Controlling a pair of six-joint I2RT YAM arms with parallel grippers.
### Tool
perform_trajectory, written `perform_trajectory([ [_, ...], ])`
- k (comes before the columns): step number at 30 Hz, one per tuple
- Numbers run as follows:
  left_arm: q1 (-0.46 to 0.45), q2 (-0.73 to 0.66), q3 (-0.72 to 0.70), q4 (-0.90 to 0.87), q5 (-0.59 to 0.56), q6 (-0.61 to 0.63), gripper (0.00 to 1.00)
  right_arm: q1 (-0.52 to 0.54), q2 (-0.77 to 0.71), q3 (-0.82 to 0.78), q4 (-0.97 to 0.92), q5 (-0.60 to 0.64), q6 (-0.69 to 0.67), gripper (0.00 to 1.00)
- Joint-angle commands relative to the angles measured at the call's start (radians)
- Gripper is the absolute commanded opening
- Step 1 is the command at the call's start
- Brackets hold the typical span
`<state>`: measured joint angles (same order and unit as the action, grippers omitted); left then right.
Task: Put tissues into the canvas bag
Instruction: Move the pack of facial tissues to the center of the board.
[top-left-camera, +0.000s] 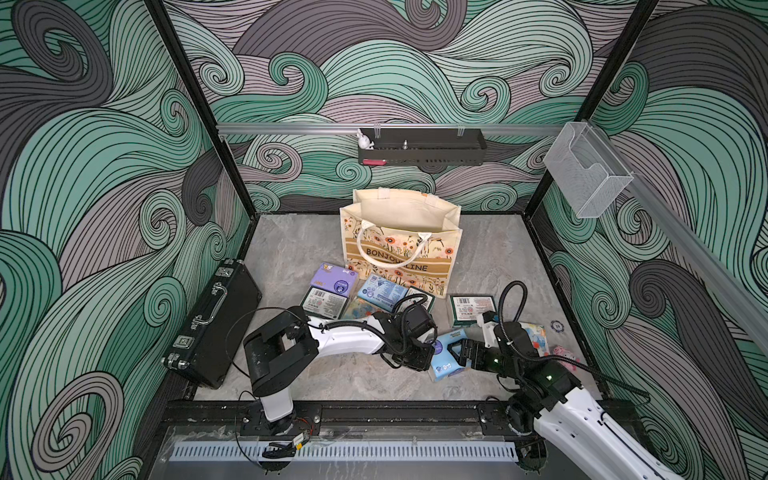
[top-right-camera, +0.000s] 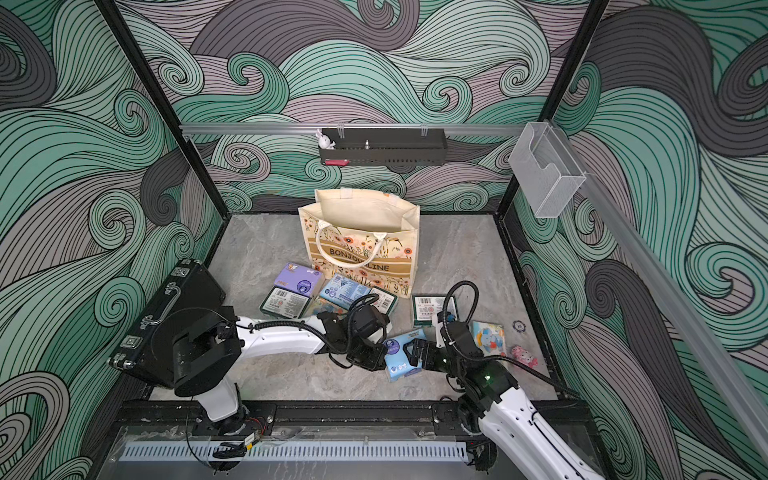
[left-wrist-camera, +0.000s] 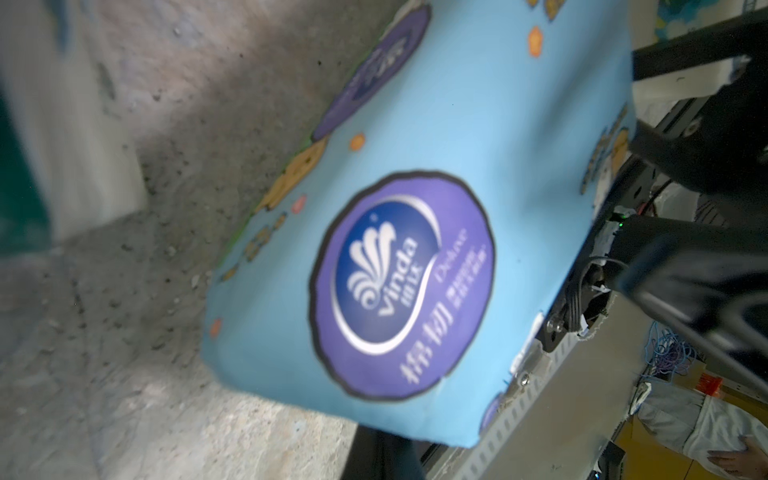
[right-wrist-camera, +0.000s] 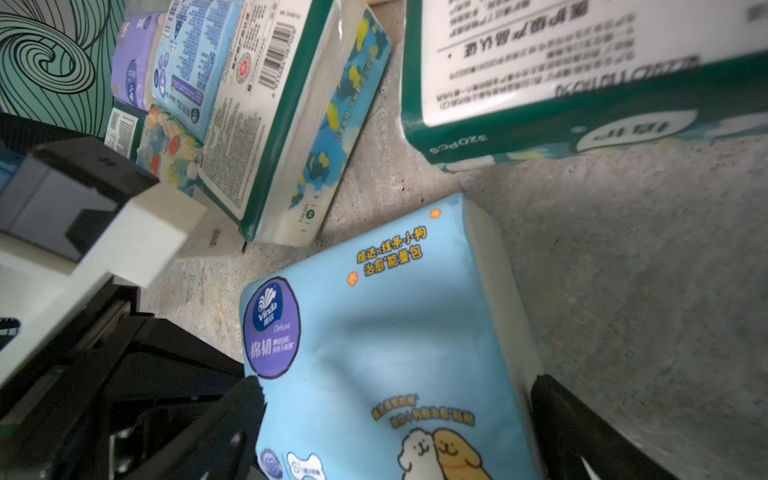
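At the front of the table (top-left-camera: 332, 374), the light blue pack (top-left-camera: 444, 352) lies well short of the canvas bag (top-left-camera: 399, 249). My right gripper (top-left-camera: 458, 354) straddles it, jaws wide; my left gripper (top-left-camera: 419, 359) is closed beside it. I expect it light, squashy and slick, so I'd pinch across its 2 long sides.

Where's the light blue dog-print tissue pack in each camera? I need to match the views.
A top view: the light blue tissue pack lies near the front, right of centre, partly under the right gripper.
A top view: same spot, slightly further left in the picture.
Left wrist: fills the centre.
Right wrist: lower centre, between that gripper's fingers.
Shared landmark: its round purple Vinda badge.
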<state>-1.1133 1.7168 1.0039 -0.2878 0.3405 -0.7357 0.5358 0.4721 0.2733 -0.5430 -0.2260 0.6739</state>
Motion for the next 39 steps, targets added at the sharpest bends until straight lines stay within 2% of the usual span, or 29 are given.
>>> perform_trajectory([
  [1,-0.006,-0.066,-0.045,0.062,-0.019,-0.025,0.0,0.038,-0.022,-0.036,0.02,-0.085,0.046,1.0],
  [6,-0.005,-0.129,-0.12,0.064,-0.059,-0.028,0.0,0.197,-0.029,-0.079,0.098,-0.021,0.141,1.0],
  [10,-0.006,-0.173,-0.156,0.033,-0.094,-0.03,0.0,0.329,0.035,-0.086,0.207,0.042,0.206,1.0],
  [15,-0.002,-0.249,-0.217,-0.01,-0.134,-0.032,0.0,0.455,0.211,-0.047,0.355,0.106,0.233,1.0],
  [24,0.007,-0.462,-0.339,-0.149,-0.219,-0.056,0.0,0.62,0.598,0.12,0.555,0.135,0.223,1.0],
  [30,0.032,-0.583,-0.405,-0.245,-0.262,-0.076,0.0,0.676,0.74,0.211,0.623,0.125,0.233,1.0],
  [36,0.059,-0.701,-0.446,-0.333,-0.327,-0.11,0.0,0.677,0.723,0.203,0.633,0.109,0.259,1.0],
  [37,0.067,-0.716,-0.462,-0.327,-0.332,-0.124,0.05,0.676,0.708,0.201,0.615,0.117,0.262,1.0],
  [39,0.097,-0.754,-0.498,-0.314,-0.308,-0.141,0.37,0.672,0.648,0.196,0.543,0.169,0.269,1.0],
])
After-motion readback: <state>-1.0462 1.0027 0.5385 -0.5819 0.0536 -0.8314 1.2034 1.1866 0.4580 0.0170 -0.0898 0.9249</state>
